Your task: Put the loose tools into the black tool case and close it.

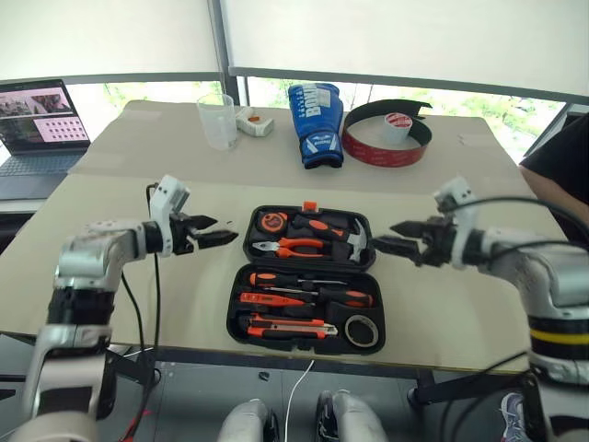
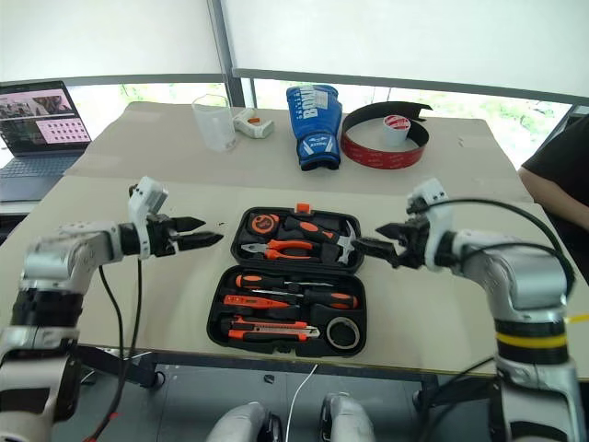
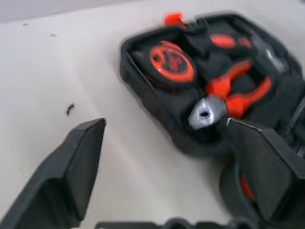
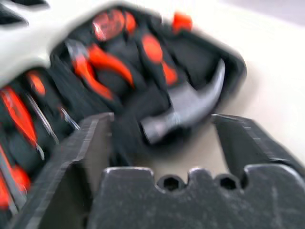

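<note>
The black tool case [image 1: 308,281] is lying wide open near the front edge of the table [image 1: 442,304], pretty much dead centre between the two arms. Tools are sitting in their slots — near half has the long screwdrivers [image 1: 313,281], the thin orange screwdriver [image 1: 269,299], the utility knife [image 1: 285,326] and the dark tape roll [image 1: 361,330] at the near right corner. Far half holds the pliers [image 1: 293,247], the hammer [image 1: 345,241] and a round orange tape measure [image 1: 271,221], with the orange latch [image 1: 310,206] poking off the far edge.

Left gripper [image 1: 213,232] hovers just off the case's left side, fingers spread, nothing in them. Right gripper [image 1: 391,236] is the mirror of it on the right side, near the hammer head — fingers apart too, empty. Both point inward at the case, neither touching it.

Bare tabletop on both sides of the case. The far part of the table is more crowded: a clear cup [image 1: 217,120], a blue boxing glove [image 1: 317,124] and a red-and-black curved band [image 1: 386,136] around a small tape roll [image 1: 398,123]. A laptop [image 1: 37,124] sits off to the far left.
</note>
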